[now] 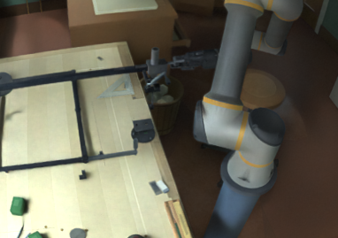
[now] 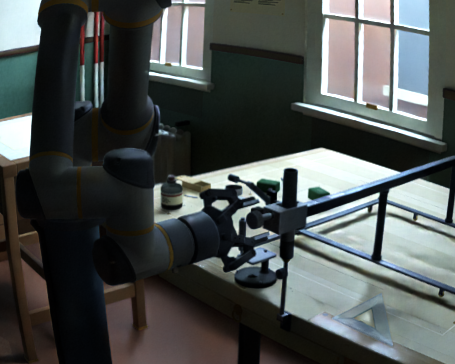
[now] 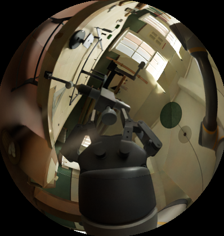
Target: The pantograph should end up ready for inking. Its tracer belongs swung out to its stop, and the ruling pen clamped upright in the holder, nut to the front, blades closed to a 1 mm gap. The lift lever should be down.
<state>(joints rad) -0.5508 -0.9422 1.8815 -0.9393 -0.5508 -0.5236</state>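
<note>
The ruling pen's lower blades (image 2: 284,300) hang below the table edge and are too small to read. The pen (image 2: 289,220) stands upright in the holder block (image 2: 286,218) at the end of the pantograph's long bar (image 1: 88,74). The holder sits just past the table's right edge, over a basket. A round knob (image 2: 255,218) on the holder faces my gripper (image 2: 244,235). The knob (image 3: 109,116) lies between my fingers in the wrist camera. The tracer arm (image 1: 113,154) points toward a round stop (image 1: 144,131) on the table. My gripper is open and holds nothing.
The drafting table (image 1: 66,140) carries a set square (image 1: 117,89), green blocks (image 1: 17,205), an ink bottle (image 2: 171,192) and small parts. A wicker basket (image 1: 166,104) stands under the holder. A wooden desk (image 1: 119,16) stands behind, and a round stool (image 1: 261,89) beside my arm.
</note>
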